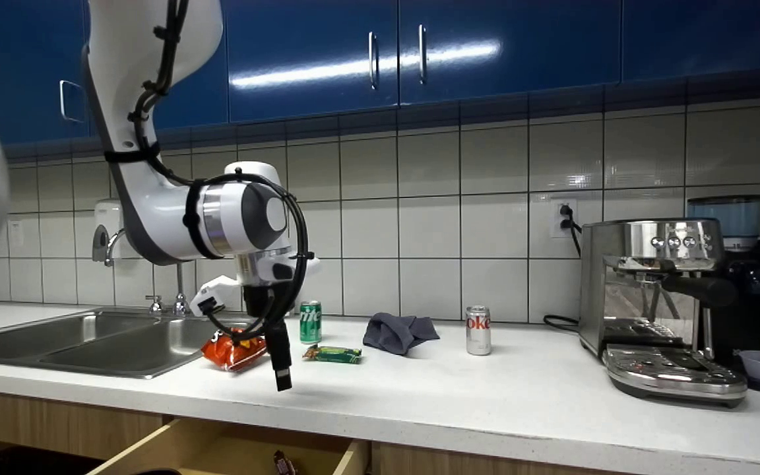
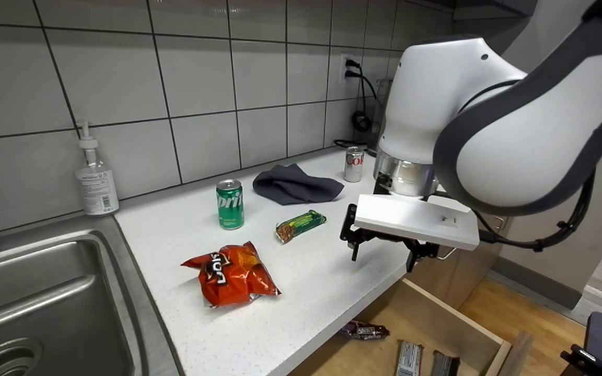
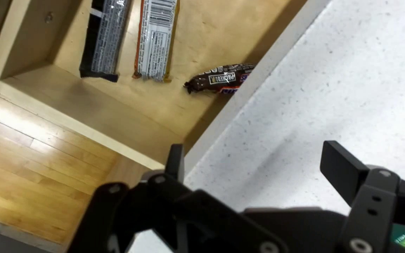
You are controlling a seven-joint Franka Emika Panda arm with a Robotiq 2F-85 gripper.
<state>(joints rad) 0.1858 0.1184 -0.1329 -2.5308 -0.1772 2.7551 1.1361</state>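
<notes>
My gripper (image 3: 254, 154) stands open above the white counter's front edge, its two fingers wide apart with only countertop seen between them. Below it, the wooden drawer (image 2: 437, 318) is pulled out. Inside lie a brown Snickers pack (image 3: 220, 79), a grey-backed bar (image 3: 155, 38) and a black-ended bar (image 3: 105, 38); the counter edge hides part of the Snickers. On the counter, a green-wrapped bar (image 2: 301, 225) is the closest item to the gripper (image 2: 383, 261). Farther off are a red Doritos bag (image 2: 238, 277), a green Sprite can (image 2: 230, 204) and a dark grey cloth (image 2: 296, 185).
A Diet Coke can (image 1: 478, 331) stands upright toward the back. Beyond it is a steel espresso machine (image 1: 650, 297) with a black grinder (image 1: 746, 290). The steel sink (image 1: 136, 343) borders the Doritos side, and a soap bottle (image 2: 96, 183) stands behind its rim.
</notes>
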